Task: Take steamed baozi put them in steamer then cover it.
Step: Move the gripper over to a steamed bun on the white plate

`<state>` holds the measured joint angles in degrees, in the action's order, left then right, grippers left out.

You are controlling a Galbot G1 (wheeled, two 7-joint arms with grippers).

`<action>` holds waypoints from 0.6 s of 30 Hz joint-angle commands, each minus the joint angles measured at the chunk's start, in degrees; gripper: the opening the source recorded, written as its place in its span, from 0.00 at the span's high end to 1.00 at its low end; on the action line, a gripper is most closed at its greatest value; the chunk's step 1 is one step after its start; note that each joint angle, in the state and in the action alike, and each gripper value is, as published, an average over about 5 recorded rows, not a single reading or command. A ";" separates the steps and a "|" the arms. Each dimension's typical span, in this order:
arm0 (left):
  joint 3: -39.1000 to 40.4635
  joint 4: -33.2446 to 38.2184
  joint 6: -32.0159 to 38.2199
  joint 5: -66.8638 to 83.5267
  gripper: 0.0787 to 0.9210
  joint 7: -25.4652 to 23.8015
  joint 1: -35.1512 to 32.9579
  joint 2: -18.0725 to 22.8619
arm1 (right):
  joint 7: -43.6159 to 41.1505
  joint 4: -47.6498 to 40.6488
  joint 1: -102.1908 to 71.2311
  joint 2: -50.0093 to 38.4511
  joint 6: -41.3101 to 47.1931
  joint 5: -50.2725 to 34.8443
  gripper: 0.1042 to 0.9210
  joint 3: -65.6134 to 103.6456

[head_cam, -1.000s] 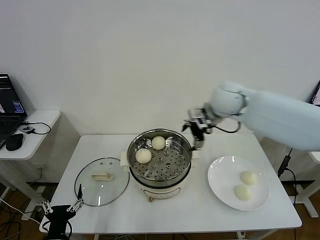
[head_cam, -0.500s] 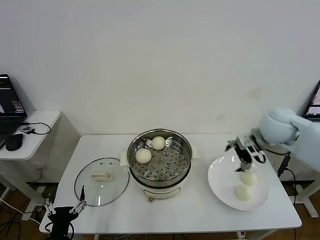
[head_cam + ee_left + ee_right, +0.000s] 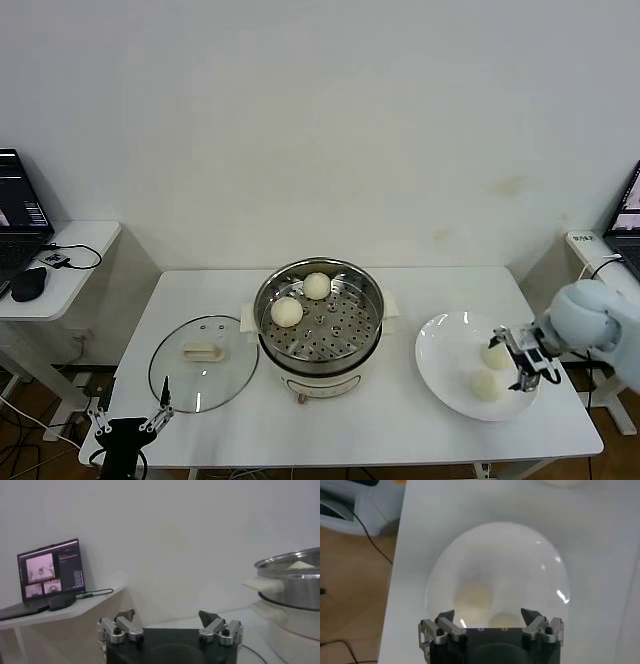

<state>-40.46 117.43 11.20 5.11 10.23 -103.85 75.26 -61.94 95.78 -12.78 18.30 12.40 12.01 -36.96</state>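
While two steamed baozi (image 3: 490, 370) lie on the white plate (image 3: 445, 365) at the lower right of the head view, the right gripper (image 3: 525, 362) hovers just beside them with jaws spread wide, holding nothing; two more buns (image 3: 302, 298) sit in the steamer (image 3: 319, 316) at centre (cover (image 3: 203, 362) to its left). At the bottom left, the left gripper (image 3: 128, 418) is idle, also wide open. No readable writing shows

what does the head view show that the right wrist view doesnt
Only the head view shows the steamer holding two baozi, the glass cover lying on the table left of it, and the open left gripper parked low by the table's front edge. Both views show the floor beside the table. Both show the white plate, its two baozi and the open right gripper above them.
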 commanded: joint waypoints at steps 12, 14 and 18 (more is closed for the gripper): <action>-0.90 -0.71 0.26 -0.54 0.12 0.24 -0.04 0.38 | 2.95 -7.32 -10.32 6.20 -0.69 5.54 0.12 6.59; -0.99 -0.89 0.31 -0.49 0.12 0.34 0.12 0.42 | 3.29 -8.26 -9.89 6.89 -0.65 5.81 0.12 6.08; -1.08 -1.17 0.35 -0.42 0.12 0.36 0.29 0.40 | 3.58 -9.48 -9.56 7.80 -0.51 5.82 0.13 5.48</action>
<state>-41.51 116.29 11.49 4.78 10.54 -103.63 75.66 -59.10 88.71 -20.83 24.38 12.04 16.74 -32.43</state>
